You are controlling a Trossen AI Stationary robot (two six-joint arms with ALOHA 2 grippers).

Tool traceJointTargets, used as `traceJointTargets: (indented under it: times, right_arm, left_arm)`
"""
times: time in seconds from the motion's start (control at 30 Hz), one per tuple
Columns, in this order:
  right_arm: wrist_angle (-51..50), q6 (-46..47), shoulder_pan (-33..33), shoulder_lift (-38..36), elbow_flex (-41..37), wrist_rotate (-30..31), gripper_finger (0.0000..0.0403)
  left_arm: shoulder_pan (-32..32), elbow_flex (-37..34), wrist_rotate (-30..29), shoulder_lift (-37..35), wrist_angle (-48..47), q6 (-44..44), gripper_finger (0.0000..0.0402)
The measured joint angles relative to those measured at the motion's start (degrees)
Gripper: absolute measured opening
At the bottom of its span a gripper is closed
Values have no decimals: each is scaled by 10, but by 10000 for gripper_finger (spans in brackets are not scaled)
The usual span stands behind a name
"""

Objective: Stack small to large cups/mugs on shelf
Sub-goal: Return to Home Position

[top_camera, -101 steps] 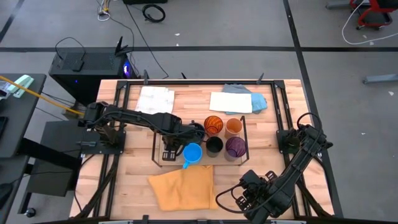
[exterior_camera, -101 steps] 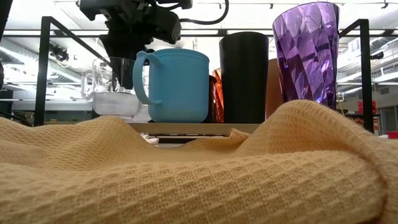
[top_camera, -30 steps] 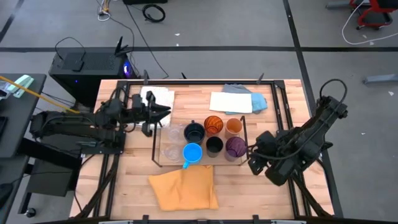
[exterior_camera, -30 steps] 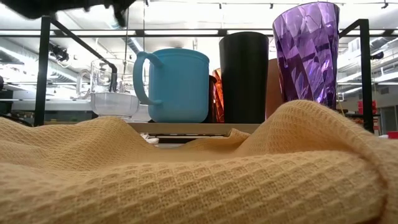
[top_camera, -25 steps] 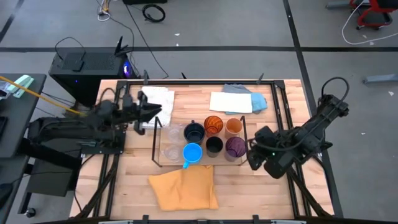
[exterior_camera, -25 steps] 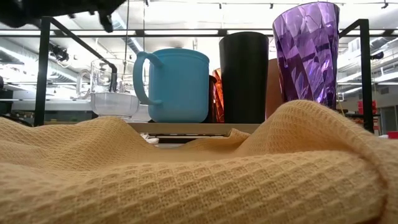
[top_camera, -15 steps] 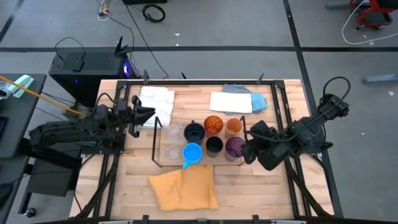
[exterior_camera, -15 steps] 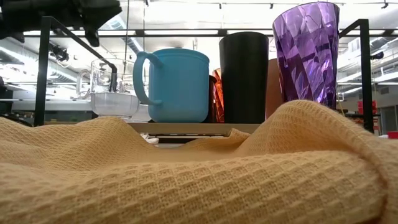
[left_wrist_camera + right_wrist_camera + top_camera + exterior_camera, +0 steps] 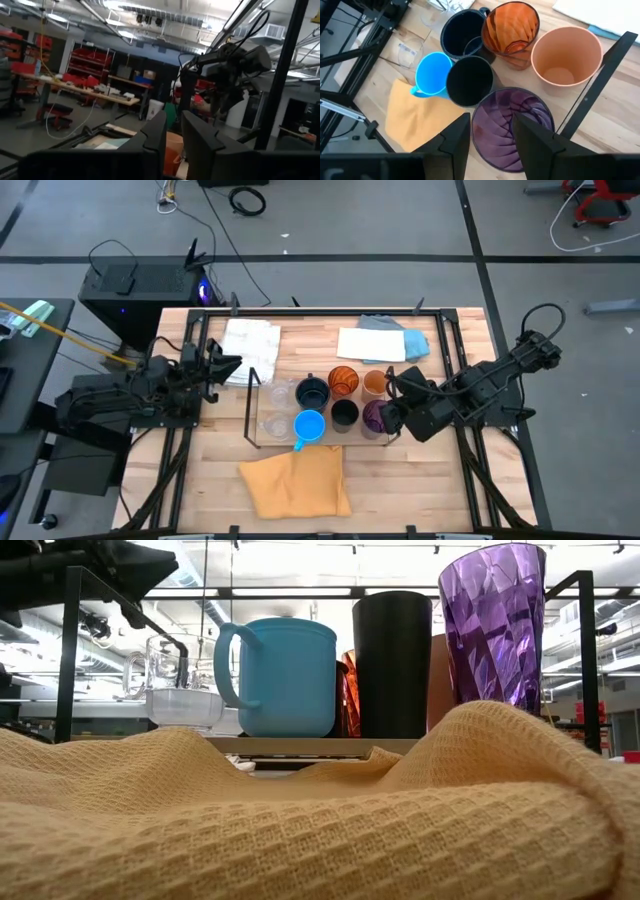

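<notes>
High view: the shelf (image 9: 249, 418) is seen at the middle of the worktop (image 9: 215, 480), and every cup is stood on it. The small clear glasses (image 9: 280, 394) are placed at its left end, one behind the other. Beside them the dark navy mug (image 9: 312, 393) and the bright blue mug (image 9: 309, 425) are set, then the ribbed orange cup (image 9: 343, 380) and the black cup (image 9: 345, 414). The plain orange cup (image 9: 376, 383) and the purple cup (image 9: 377, 418) are found at the right end. The right claw (image 9: 392, 410) is held above the purple cup, released and empty. The left claw (image 9: 230, 365) is held well off the shelf's left side, nearly clenched, with nothing grasped. A yellow cloth (image 9: 295, 485) is laid in front of the shelf
</notes>
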Motion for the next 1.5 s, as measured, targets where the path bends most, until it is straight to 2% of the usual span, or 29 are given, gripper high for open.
traceJointTargets:
  times: [0.23, 0.5, 0.73, 0.9, 1.17, 1.33, 1.5]
  right_arm:
    - [6, -3, -11, 0, 0, -8, 153]
    - [8, -5, -11, 0, 0, -10, 153]
    - [8, -2, -11, 0, 0, -10, 153]
    - [10, -2, -11, 0, 0, -10, 153]
    - [10, -1, -17, 0, 0, -10, 153]
    - [12, -16, -28, 0, 0, -10, 153]
    - [13, -19, -29, 0, 0, -10, 153]
  left_arm:
    - [0, -32, -5, -22, 0, -11, 64]
    - [0, -34, -4, -26, -15, 2, 68]
    - [-5, -34, 24, -26, -24, 13, 56]
    - [-47, -34, 24, -26, -16, 4, 56]
    - [-140, -33, -52, -26, -24, 36, 45]
    - [-151, -33, -74, -25, -98, 44, 45]
    - [-151, -33, -63, -26, -86, 63, 42]
